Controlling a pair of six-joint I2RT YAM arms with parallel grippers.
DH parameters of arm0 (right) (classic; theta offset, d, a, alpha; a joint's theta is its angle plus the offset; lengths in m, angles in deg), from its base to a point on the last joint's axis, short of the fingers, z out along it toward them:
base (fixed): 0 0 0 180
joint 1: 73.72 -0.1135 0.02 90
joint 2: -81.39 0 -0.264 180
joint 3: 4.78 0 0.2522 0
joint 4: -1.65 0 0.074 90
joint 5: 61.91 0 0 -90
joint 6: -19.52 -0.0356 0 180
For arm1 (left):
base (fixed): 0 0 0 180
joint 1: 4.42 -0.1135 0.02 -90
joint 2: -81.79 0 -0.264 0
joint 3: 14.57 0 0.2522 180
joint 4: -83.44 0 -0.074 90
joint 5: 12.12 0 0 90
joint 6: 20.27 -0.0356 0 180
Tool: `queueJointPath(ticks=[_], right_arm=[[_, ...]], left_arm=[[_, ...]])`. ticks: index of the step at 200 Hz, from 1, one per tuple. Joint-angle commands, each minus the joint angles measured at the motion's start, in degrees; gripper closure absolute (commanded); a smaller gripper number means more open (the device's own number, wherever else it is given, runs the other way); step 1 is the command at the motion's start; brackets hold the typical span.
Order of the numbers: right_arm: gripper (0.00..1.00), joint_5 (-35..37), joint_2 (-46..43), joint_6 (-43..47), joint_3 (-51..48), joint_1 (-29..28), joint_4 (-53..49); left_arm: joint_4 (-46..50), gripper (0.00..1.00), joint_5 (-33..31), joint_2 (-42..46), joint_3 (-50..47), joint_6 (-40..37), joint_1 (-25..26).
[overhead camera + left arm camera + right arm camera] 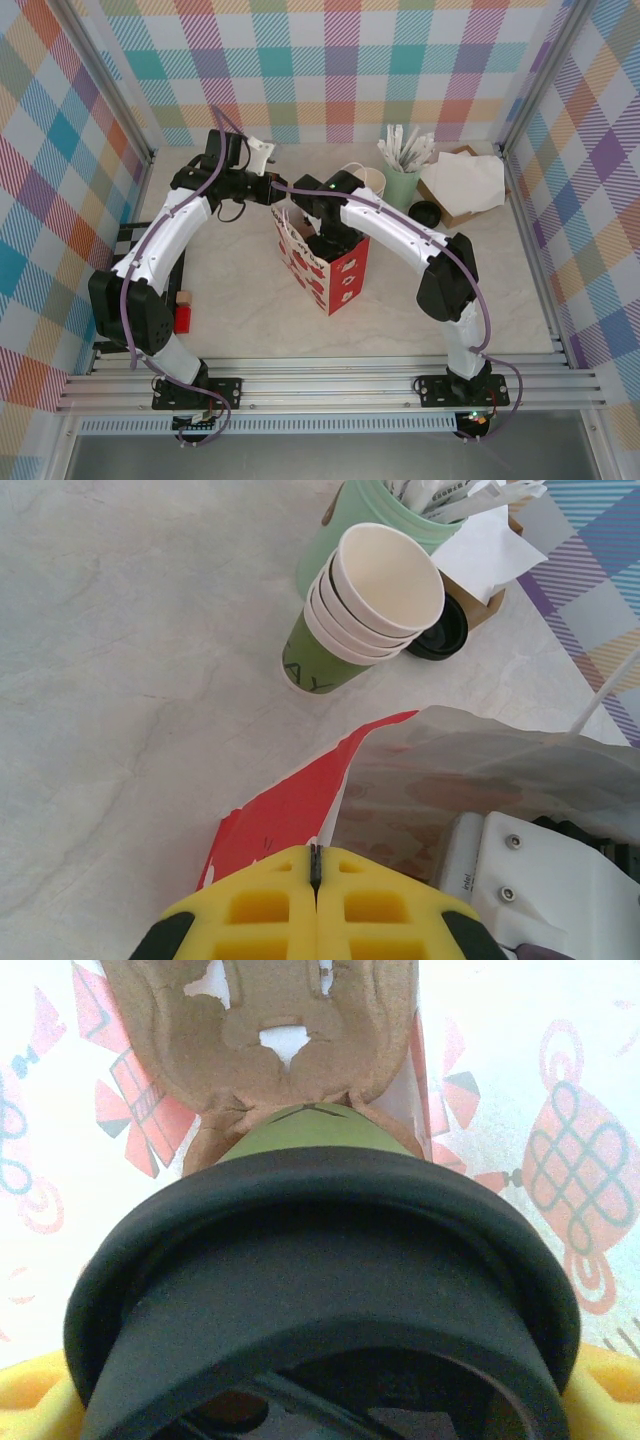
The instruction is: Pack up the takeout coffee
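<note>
Step in hand: placing the cup in the bag. The right gripper (322, 238) reaches into the paper bag (343, 280) at table centre and grips the takeout coffee (315, 1210) just under its black lid. The cup base points at the cardboard carrier (270, 1020), at 12 o'clock in the wrist view. The left gripper (315, 905) is closed, apparently pinching the bag rim at 11 o'clock. Next move calls for: seat the cup upright, release, withdraw straight up
</note>
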Motion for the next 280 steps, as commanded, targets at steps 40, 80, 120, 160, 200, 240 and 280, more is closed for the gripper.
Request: queueJointPath(ticks=[40, 80, 120, 160, 200, 240, 280], right_arm=[[0.39, -0.8, 1.7, -0.6, -3.1, 0.4, 2.2], [0.39, -0.9, 1.4, -0.6, -3.2, 0.4, 2.5], [0.38, -0.5, 1.4, -0.6, -3.1, 0.3, 2.0], [0.38, -0.2, 1.1, -0.7, -2.8, 0.4, 1.5], [0.38, 0.4, 0.9, -0.7, -2.2, 0.3, 1.2], [0.38, 0.8, 0.9, -0.6, -2.0, 0.4, 0.8], [0.38, 1.1, 0.7, -0.3, -0.2, 0.4, -0.7]], left_arm=[[-0.3, 1.0, -0.5, 1.5, -1.2, 0.7, -0.3], [-0.2, 1.0, -0.6, 1.1, -1.1, 1.0, -0.3], [-0.4, 1.0, -1.2, 1.2, -1.4, 1.1, -0.4], [-0.6, 1.0, -1.7, 1.4, -1.3, 1.0, -0.4], [-0.6, 1.0, -1.9, 1.5, -1.3, 0.9, -0.4], [-0.7, 1.0, -2.1, 1.7, -1.4, 0.8, -0.5], [-0.7, 1.0, -2.3, 1.7, -1.2, 0.2, -0.6]])
